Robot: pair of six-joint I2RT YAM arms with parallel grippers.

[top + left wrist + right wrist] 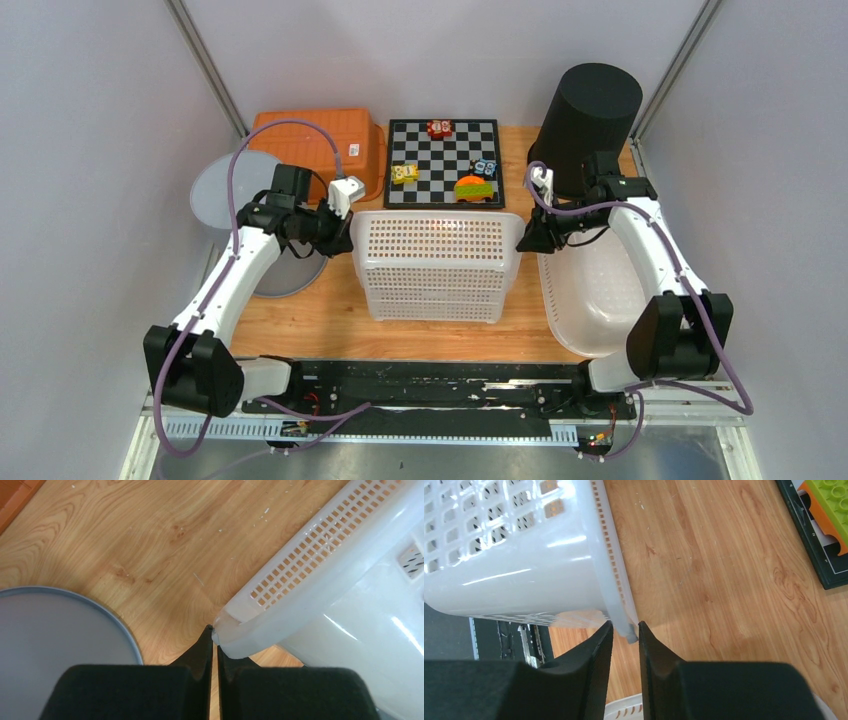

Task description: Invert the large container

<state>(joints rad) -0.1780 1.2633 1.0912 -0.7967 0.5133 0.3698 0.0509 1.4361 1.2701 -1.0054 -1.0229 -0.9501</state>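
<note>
**Basket on its side, a gripper at each end of the rim**

- Wooden table [300, 318] carries everything. All places below are relative to the basket.
- White perforated basket [435, 270]: mid-table, tipped on its side. The rim faces away from the arm bases and the bottom faces toward them.
- White tub [592, 300]: just right of the basket, under the right arm.
- Black cylinder bin [590, 110]: behind and right of the basket, near the table's back edge.
- Orange bin [315, 140]: behind and left of the basket.
- Grey round disc [215, 190]: left of the basket, partly under the left arm.
- Chessboard [440, 165]: directly behind the basket. It holds four small toys: an orange-green block [474, 188], a yellow one [404, 173], a red one [440, 127] and a blue one [486, 167].
- Right gripper [625, 626]: at the right end of the basket rim. Its fingers sit on either side of the rim lip and are closing on it.
- Left gripper [214, 631]: at the left end of the basket rim, fingers pressed together. The tips touch the rim corner, and I can't tell whether any lip is caught between them.
</note>
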